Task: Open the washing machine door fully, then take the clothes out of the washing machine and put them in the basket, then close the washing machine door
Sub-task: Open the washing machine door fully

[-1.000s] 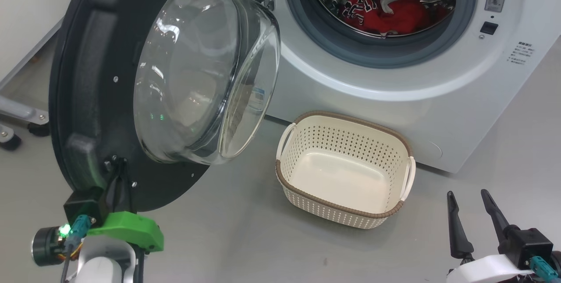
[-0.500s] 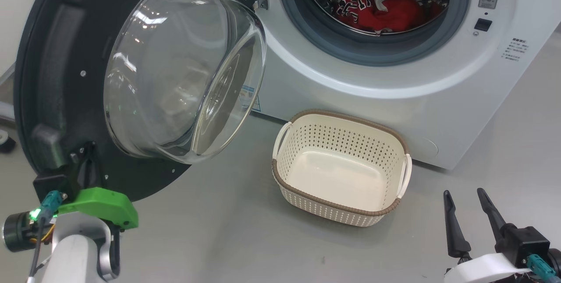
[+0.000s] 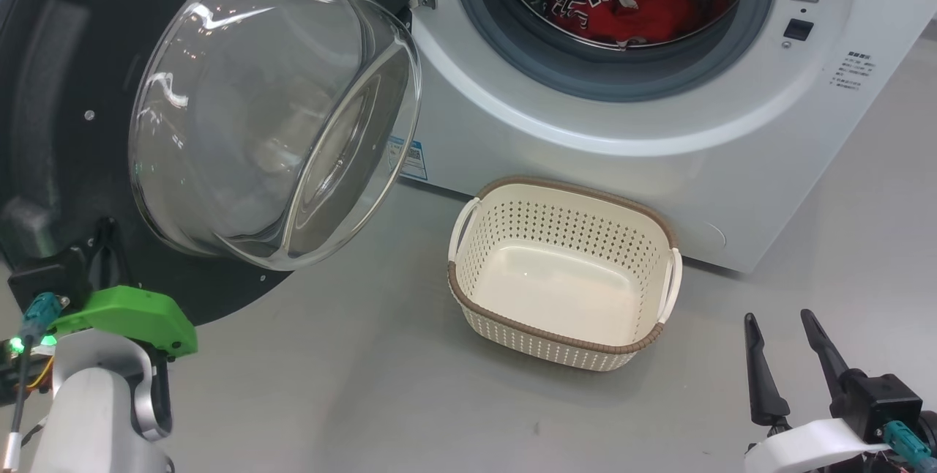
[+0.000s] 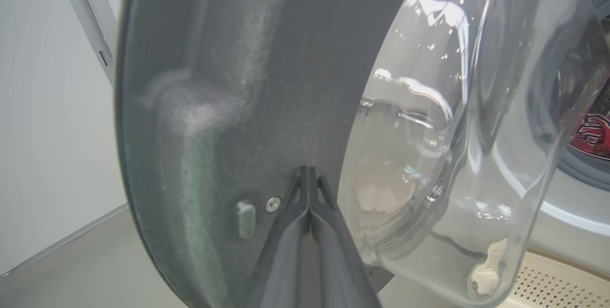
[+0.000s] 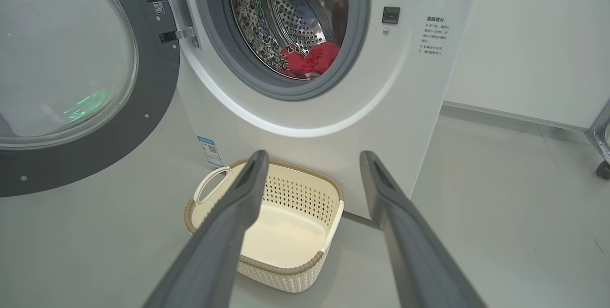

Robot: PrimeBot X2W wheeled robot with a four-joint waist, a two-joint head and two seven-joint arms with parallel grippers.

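Observation:
The washing machine door (image 3: 44,92) stands swung out to the left, its glass bowl (image 3: 271,114) bulging toward me. My left gripper (image 4: 309,170) is shut with nothing in it, and its tips press against the door's dark inner face beside a screw. Inside the steel drum of the white washing machine (image 3: 622,158) lie the red clothes (image 3: 622,8), also seen as clothes (image 5: 307,60) in the right wrist view. The cream basket (image 3: 556,337) sits on the floor before the machine, nothing in it. At the lower right, my right gripper (image 3: 779,319) hangs open, well short of the basket (image 5: 286,262).
Grey floor (image 3: 381,385) spreads around the basket. A blue label sticker (image 3: 406,158) marks the machine's lower front. A white wall (image 5: 524,36) runs behind on the right, with a metal frame leg and caster (image 5: 603,167) at its foot.
The door has swung further open to the left, with my left gripper following against its inner face. The head camera has shifted a little. The right gripper has held still.

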